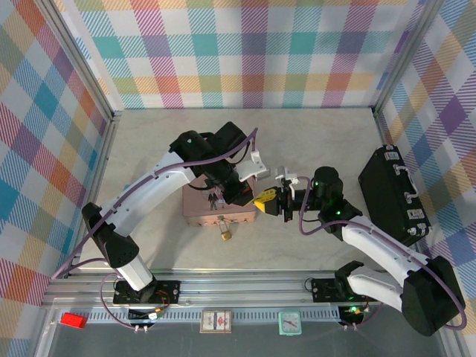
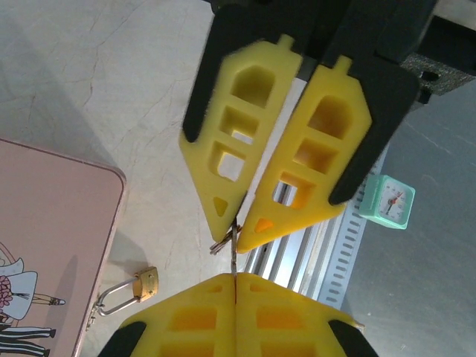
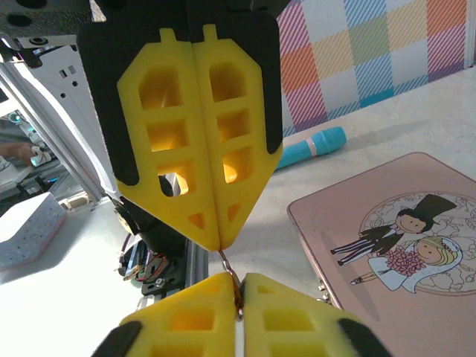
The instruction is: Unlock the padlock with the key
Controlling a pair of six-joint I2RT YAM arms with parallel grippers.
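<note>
Yellow fingers (image 2: 230, 186), brass-gold padlock (image 2: 149, 283), pink box (image 2: 52, 223) with cartoon couple, pale marbled table (image 1: 312, 141), pastel plaid walls (image 1: 253, 52), black case (image 1: 390, 193), mint clock (image 2: 388, 202), teal tube (image 3: 316, 145), white arms (image 1: 156, 182)

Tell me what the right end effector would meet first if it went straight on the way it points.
Probably the left end effector, tip to tip with it; only the key spans the gap.

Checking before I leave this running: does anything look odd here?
Nothing spilled or damaged. One oddity: the left pincer and right pincer meet tip to tip, the left shut on the small key and the right still closing on it, while the padlock lies untouched at the front edge of the pink tin.
</note>
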